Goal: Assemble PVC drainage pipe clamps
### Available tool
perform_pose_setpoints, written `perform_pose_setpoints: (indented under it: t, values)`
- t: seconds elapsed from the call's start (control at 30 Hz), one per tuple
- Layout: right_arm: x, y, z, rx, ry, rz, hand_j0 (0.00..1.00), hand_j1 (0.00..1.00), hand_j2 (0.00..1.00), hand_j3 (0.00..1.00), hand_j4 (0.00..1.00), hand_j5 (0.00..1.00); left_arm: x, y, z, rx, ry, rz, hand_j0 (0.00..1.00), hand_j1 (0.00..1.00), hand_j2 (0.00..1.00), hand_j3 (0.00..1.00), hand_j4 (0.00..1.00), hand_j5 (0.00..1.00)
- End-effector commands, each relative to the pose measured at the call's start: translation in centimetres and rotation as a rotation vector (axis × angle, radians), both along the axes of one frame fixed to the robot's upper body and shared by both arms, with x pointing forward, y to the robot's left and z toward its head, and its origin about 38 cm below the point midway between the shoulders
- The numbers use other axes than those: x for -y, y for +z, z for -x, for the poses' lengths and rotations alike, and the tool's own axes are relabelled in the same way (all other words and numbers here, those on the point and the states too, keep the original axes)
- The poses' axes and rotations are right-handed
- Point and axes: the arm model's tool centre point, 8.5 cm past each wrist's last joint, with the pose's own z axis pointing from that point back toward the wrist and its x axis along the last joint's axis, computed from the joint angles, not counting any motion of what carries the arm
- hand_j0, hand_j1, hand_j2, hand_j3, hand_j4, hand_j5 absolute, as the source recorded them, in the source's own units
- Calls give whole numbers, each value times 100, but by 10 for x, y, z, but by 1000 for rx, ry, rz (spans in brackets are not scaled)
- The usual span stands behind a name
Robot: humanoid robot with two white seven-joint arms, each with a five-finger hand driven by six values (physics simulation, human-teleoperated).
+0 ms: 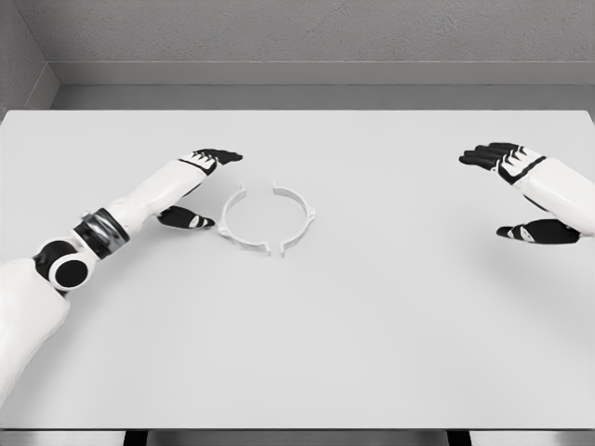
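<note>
Reaching in: left hand [197,186], fingers spread and empty, sits just left of the two clamp halves [268,219] lying as a gapped ring mid-table [372,325]. Right hand [521,190] spread, well apart. Next: grip one half, close gap.

You see a flat pale grey table [372,353] | 2 thin white plastic half-ring clamp pieces [268,219] | white left hand [200,186] with black fingers | white right hand [521,190], black fingers, white stripes.
</note>
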Motion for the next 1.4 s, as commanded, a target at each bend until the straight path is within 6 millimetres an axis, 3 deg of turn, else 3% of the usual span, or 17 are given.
perform_pose_setpoints:
  t: [0.0, 0.13, 0.57, 1.37]
  values:
    - [0, 1, 0, -1, -1, -7, 100, 100, 100, 100, 100, 100, 2, 1, 0, 0, 1, 14, 100, 100, 100, 100, 100, 100]
    - [0, 1, 0, -1, -1, -7, 100, 100, 100, 100, 100, 100, 8, 3, 1, 8, -10, 23, 100, 100, 100, 100, 100, 100]
    - [0, 1, 0, 0, 0, -8, 100, 100, 100, 100, 100, 100, 0, 4, -7, 4, 13, 14, 100, 100, 100, 100, 100, 100]
    - [0, 1, 0, 0, 0, -7, 100, 100, 100, 100, 100, 100, 28, -1, -4, 1, -21, 55, 100, 100, 100, 100, 100, 100]
